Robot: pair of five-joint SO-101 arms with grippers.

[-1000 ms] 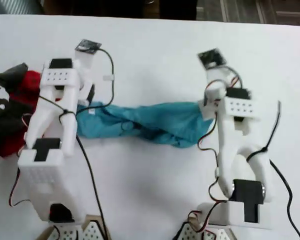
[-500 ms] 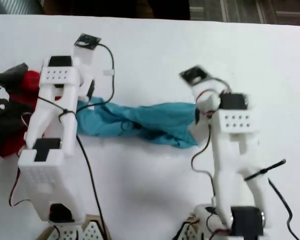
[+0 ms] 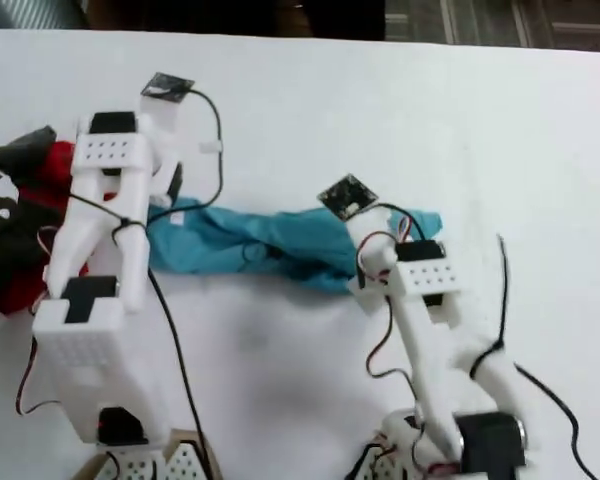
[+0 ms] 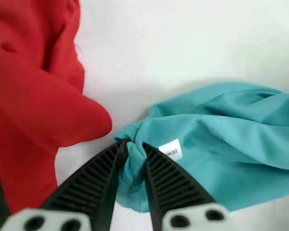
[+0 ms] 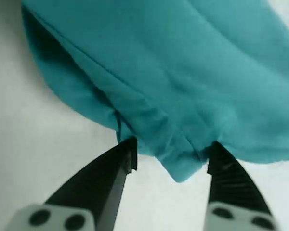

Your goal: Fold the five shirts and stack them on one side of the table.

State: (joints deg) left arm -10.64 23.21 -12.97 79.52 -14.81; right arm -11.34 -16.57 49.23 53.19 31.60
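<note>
A teal shirt (image 3: 270, 240) lies stretched and twisted across the middle of the table. My left gripper (image 4: 133, 146) is shut on the shirt's left end (image 4: 135, 168), beside its white label (image 4: 170, 150). My right gripper (image 5: 171, 149) is open, its two fingers straddling a hanging corner of the teal shirt (image 5: 183, 96) near the shirt's right part. In the high view the right arm (image 3: 410, 280) stands over the shirt's right end, and the left arm (image 3: 105, 200) over its left end. A red shirt (image 4: 33, 96) lies beside the left gripper.
A heap of red, black and dark shirts (image 3: 15, 215) sits at the table's left edge, partly under the left arm. The white table (image 3: 380, 110) stretches bare behind the arms and to the right.
The right arm swung left and toward the front, letting go of the shirt's right end. It now sits over the shirt's lower edge. The left arm held still.
</note>
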